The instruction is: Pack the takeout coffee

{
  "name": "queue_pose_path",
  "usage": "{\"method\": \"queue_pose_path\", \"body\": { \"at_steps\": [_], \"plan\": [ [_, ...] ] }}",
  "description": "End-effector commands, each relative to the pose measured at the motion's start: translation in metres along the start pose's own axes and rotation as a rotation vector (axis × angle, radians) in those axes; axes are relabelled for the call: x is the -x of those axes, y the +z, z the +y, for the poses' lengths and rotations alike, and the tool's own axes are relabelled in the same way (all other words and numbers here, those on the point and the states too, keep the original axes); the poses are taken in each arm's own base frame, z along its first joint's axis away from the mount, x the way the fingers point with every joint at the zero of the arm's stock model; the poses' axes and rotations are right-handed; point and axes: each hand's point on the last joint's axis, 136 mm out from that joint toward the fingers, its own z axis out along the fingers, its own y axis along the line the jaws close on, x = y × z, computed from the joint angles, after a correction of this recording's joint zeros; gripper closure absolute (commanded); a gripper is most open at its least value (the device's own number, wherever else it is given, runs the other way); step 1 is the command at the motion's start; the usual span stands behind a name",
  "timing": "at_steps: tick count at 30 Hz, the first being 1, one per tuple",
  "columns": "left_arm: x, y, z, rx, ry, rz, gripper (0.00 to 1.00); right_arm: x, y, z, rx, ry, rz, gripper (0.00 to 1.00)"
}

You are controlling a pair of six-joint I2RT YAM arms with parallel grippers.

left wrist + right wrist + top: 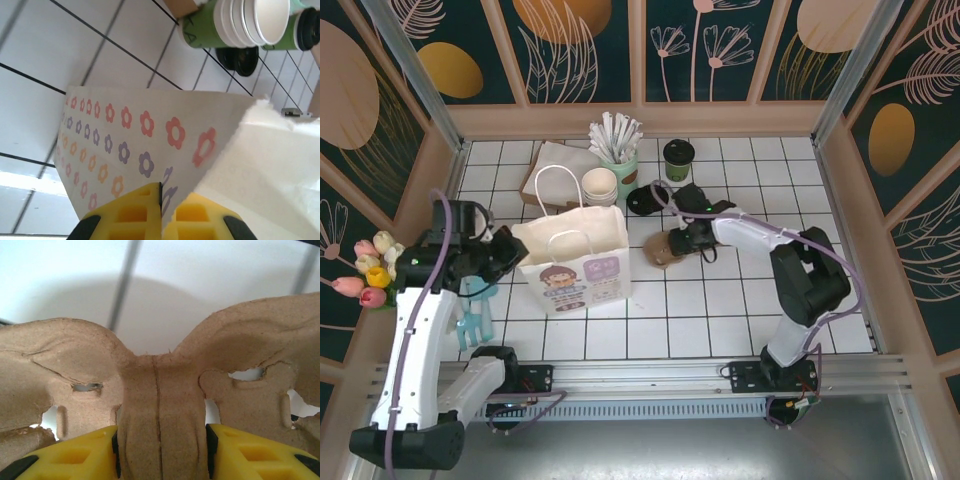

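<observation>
Tiled table [720, 330], R gripper [684, 240] clamps carrier [663, 253]

On the tiled table [720, 310]: white paper bag [575, 262] upright, handles up, mouth open; its side panel carries small printed flowers; brown pulp carrier [667, 250] just right of it; behind the bag, a stack of paper cups [600, 186], mint straw holder [621, 168], black lids [642, 201]; tulip bunch [370, 272] far left.
</observation>
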Motion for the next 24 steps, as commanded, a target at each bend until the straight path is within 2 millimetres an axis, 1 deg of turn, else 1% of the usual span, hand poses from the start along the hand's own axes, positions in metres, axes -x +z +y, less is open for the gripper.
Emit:
{"method": "queue_pose_path", "body": {
  "at_steps": [1,3,5,9,11,12,14,16,18,19,20,22,24],
  "plan": [
    [0.004,0.015,-0.038,-0.148,-0.018,-0.03,1.0,0.0,-0.013,-0.03,-0.064,0.08,-0.025,0.52],
    [-0.003,0.026,-0.057,-0.192,-0.005,-0.018,1.0,0.002,-0.016,-0.041,-0.082,0.102,-0.032,0.52],
    [-0.01,0.039,-0.072,-0.205,0.003,-0.003,1.0,0.004,-0.018,-0.05,-0.094,0.119,-0.042,0.52],
    [-0.027,0.063,-0.099,-0.195,0.059,0.051,1.0,0.006,-0.022,-0.066,-0.114,0.18,-0.049,0.52],
    [-0.034,0.071,-0.11,-0.191,0.093,0.081,0.99,0.005,-0.023,-0.076,-0.127,0.21,-0.052,0.52],
    [-0.036,0.074,-0.113,-0.185,0.104,0.094,0.96,0.003,-0.025,-0.08,-0.13,0.223,-0.052,0.52],
    [-0.037,0.078,-0.116,-0.159,0.132,0.109,0.92,0.0,-0.028,-0.089,-0.138,0.251,-0.057,0.53],
    [-0.034,0.077,-0.117,-0.132,0.161,0.106,0.9,-0.003,-0.033,-0.097,-0.146,0.274,-0.06,0.53],
    [-0.033,0.076,-0.116,-0.106,0.184,0.109,0.85,-0.006,-0.038,-0.104,-0.158,0.293,-0.072,0.54],
    [-0.032,0.077,-0.117,-0.096,0.199,0.111,0.79,-0.008,-0.041,-0.108,-0.166,0.306,-0.076,0.55],
    [-0.03,0.075,-0.118,-0.088,0.215,0.107,0.63,-0.009,-0.045,-0.112,-0.171,0.317,-0.082,0.56],
    [-0.026,0.07,-0.123,-0.086,0.25,0.091,0.36,-0.01,-0.052,-0.117,-0.176,0.332,-0.096,0.56],
    [-0.02,0.062,-0.131,-0.096,0.293,0.065,0.21,-0.008,-0.06,-0.12,-0.179,0.342,-0.115,0.56]
  ]
}}
